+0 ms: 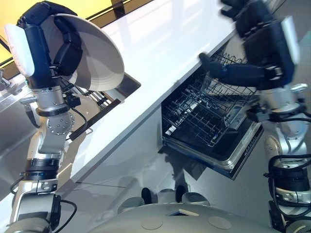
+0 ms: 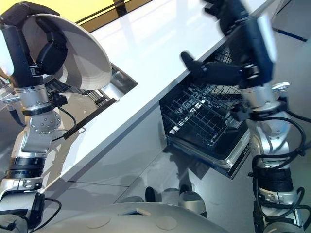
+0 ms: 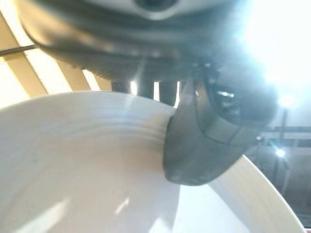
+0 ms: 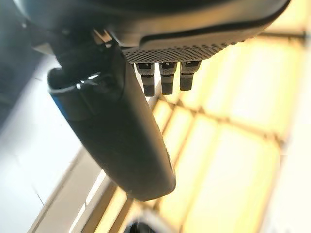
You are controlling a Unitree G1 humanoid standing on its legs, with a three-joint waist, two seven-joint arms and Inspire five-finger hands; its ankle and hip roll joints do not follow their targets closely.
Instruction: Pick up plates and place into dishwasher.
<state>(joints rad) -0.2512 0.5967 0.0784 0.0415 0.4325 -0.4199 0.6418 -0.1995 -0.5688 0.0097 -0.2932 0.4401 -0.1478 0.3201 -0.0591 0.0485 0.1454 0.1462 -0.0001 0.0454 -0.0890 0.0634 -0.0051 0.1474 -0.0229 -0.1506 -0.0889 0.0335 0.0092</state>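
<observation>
Plate [image 1: 99,53] picked up, not yet loaded: left hand [image 1: 60,46] has fingers and thumb curled over its rim, holding it raised at 10 o'clock above the surface [image 1: 165,43]. Dishwasher [image 1: 214,126] open at 3 o'clock, rack [image 1: 204,114] out. Right hand [image 1: 252,29] above it, fingers straight, empty.

A long white surface [image 1: 160,43] runs diagonally across the scene, glossy under the light, and there's a steel sink [image 1: 127,83] set into it, with a dark rack [image 1: 99,99] just beside the sink, grey floor [image 1: 131,165] below
</observation>
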